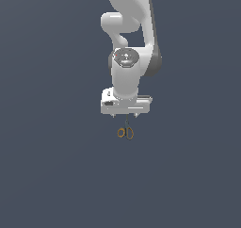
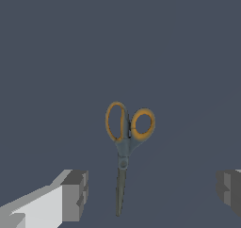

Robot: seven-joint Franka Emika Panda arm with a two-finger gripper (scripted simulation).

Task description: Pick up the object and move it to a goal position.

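Note:
The object is a small pair of scissors (image 1: 125, 131) with two dark grey ring handles lined orange and short dark blades. It lies flat on the dark grey surface, just below my gripper (image 1: 125, 115) in the exterior view. In the wrist view the scissors (image 2: 124, 147) lie between my two fingers, blades pointing toward the gripper's line. My gripper (image 2: 150, 191) is open wide and empty, with one grey fingertip (image 2: 75, 194) on each side. The fingers hang above the scissors and do not touch them.
The white arm (image 1: 127, 76) rises straight above the scissors in the exterior view. A plain dark grey surface (image 1: 56, 166) fills the rest of both views. No goal marker shows.

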